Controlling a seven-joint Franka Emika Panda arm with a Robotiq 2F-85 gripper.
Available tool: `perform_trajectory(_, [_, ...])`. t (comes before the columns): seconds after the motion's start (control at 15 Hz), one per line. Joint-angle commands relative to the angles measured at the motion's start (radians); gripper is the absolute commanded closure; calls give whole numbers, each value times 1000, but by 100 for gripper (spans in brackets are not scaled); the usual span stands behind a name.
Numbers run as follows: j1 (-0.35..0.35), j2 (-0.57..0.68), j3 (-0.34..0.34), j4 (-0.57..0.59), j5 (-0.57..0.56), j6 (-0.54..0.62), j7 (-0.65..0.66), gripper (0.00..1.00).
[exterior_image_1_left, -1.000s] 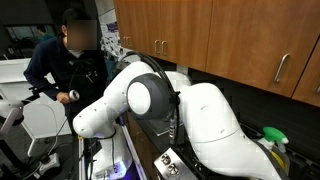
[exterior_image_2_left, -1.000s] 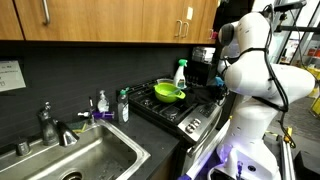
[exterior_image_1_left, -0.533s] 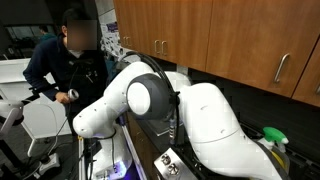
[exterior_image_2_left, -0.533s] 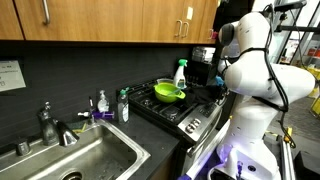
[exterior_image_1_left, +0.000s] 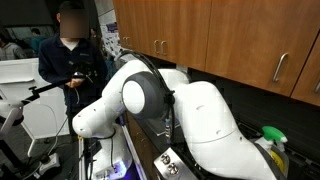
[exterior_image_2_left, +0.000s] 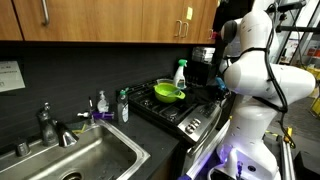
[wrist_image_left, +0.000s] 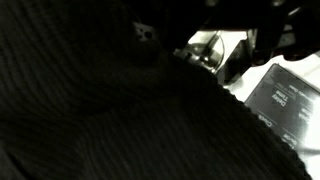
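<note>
The big white robot arm (exterior_image_2_left: 250, 60) stands at the right of the black stove (exterior_image_2_left: 172, 112). Its dark end (exterior_image_2_left: 214, 74) hangs over the stove's far right corner, and I cannot make out the jaws there. A green bowl (exterior_image_2_left: 168, 93) sits on the stove, with a clear spray bottle (exterior_image_2_left: 180, 72) behind it. The arm's white body (exterior_image_1_left: 150, 95) fills the middle of an exterior view and hides the gripper. The wrist view is almost black: a dark ribbed surface (wrist_image_left: 100, 120) covers most of it. Only a bright patch with a metal object (wrist_image_left: 206, 50) and a pale panel (wrist_image_left: 285, 95) show.
A steel sink (exterior_image_2_left: 85, 160) with a faucet (exterior_image_2_left: 50, 125) lies left of the stove, two soap bottles (exterior_image_2_left: 122, 105) between them. Wooden cabinets (exterior_image_2_left: 110, 20) hang above. A person (exterior_image_1_left: 70, 60) stands behind the arm holding a controller. A green-topped bottle (exterior_image_1_left: 272, 136) stands at the right.
The person behind the arm has straightened up and shifted slightly right. The arm and the things on the stove look unmoved.
</note>
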Motion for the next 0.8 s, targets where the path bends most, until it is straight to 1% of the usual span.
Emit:
perform_trajectory(0.0, [0, -126, 46, -226, 89, 35, -231, 61])
perform_trajectory(0.07, [2, -144, 48, -258, 114, 39, -275, 12])
perform_trajectory(0.13, [5, -167, 48, -297, 129, 27, -311, 14])
perform_trajectory(0.2, [10, -180, 44, -331, 133, 16, -333, 13])
perform_trajectory(0.33, [20, -197, 35, -389, 146, 5, -378, 4])
perform_trajectory(0.4, [25, -201, 29, -408, 150, 4, -387, 1])
perform_trajectory(0.6, [18, -170, 7, -412, 145, -25, -372, 0])
perform_trajectory(0.73, [-10, -169, -17, -422, 143, -61, -384, 0])
